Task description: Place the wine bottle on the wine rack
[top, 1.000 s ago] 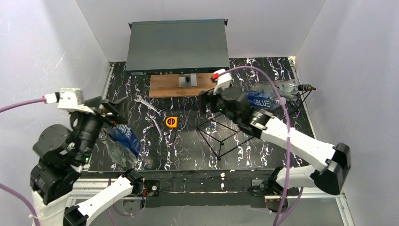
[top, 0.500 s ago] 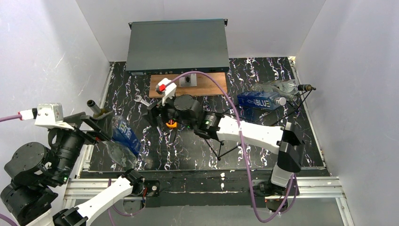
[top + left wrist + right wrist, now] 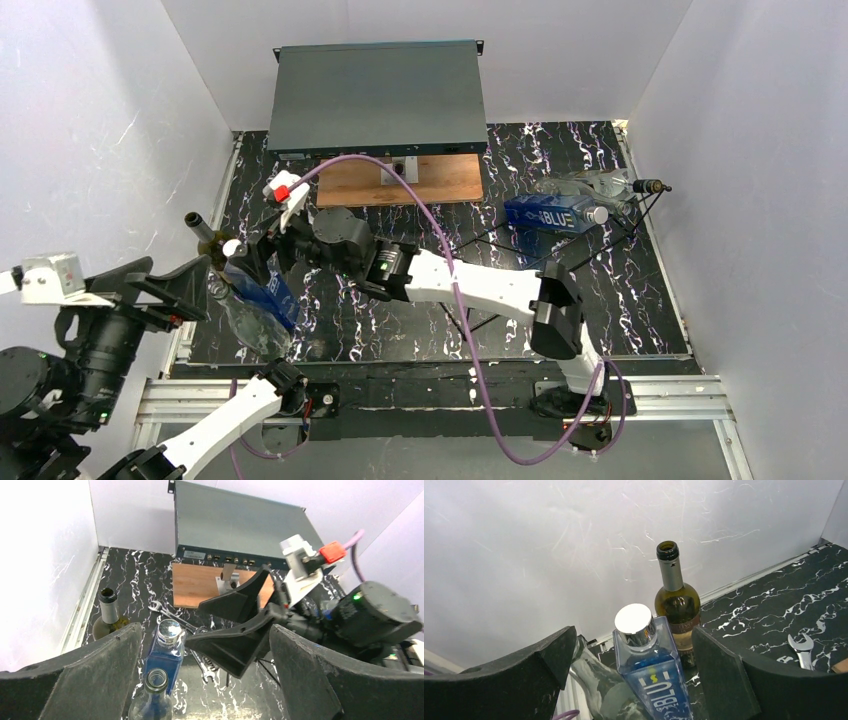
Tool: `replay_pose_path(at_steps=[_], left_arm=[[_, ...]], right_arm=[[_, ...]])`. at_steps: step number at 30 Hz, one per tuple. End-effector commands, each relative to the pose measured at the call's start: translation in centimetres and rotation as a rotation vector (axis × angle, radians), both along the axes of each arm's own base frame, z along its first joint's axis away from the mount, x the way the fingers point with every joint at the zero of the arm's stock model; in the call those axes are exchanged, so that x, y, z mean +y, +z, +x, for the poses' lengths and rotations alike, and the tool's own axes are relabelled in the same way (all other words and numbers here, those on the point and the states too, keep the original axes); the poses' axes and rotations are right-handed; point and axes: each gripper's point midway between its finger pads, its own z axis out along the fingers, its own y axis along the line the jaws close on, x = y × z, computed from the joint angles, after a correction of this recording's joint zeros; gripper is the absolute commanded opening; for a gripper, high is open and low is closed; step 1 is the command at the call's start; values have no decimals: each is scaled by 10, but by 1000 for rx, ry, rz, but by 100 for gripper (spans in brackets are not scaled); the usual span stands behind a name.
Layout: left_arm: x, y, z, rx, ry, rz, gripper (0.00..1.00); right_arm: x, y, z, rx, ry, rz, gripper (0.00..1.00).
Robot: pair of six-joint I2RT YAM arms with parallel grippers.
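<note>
The wine bottle (image 3: 205,236), olive green with a dark neck and no cork, stands upright at the table's left edge; it also shows as the wine bottle (image 3: 676,600) and the wine bottle (image 3: 107,614). In front of it stand a blue square bottle (image 3: 651,655) with a silver cap and a clear glass bottle (image 3: 596,680). My right gripper (image 3: 634,667) is open, with the blue bottle's top just beyond its fingertips. My left gripper (image 3: 205,680) is open and empty, near the table's left front corner. The black wire wine rack (image 3: 612,240) lies at the right, partly behind my right arm.
A second blue bottle (image 3: 550,212) and a clear bottle (image 3: 590,186) lie on the rack's far end. A grey equipment box (image 3: 378,95) and a wooden board (image 3: 440,180) sit at the back. Wrenches (image 3: 167,614) lie mid-table. White walls close in on the left and right.
My right arm has swung from the rack across to the bottles at the left. My left arm has drawn back toward the near left corner, uncovering the wine bottle.
</note>
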Motion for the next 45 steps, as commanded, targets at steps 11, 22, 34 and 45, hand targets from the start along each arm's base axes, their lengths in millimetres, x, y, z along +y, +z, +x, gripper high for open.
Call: replay_pose_path(at_steps=[11, 22, 34, 45], left_arm=[[10, 4, -20, -32, -23, -61, 99], [-2, 4, -19, -16, -71, -66, 99], [-11, -6, -10, 23, -82, -55, 99], [-30, -22, 12, 81, -95, -6, 99]], right_arm=[[33, 0, -5, -12, 6, 10, 94], [49, -28, 6, -57, -74, -69, 76], [41, -34, 24, -97, -164, -88, 50], [-25, 33, 76, -71, -261, 78, 1]])
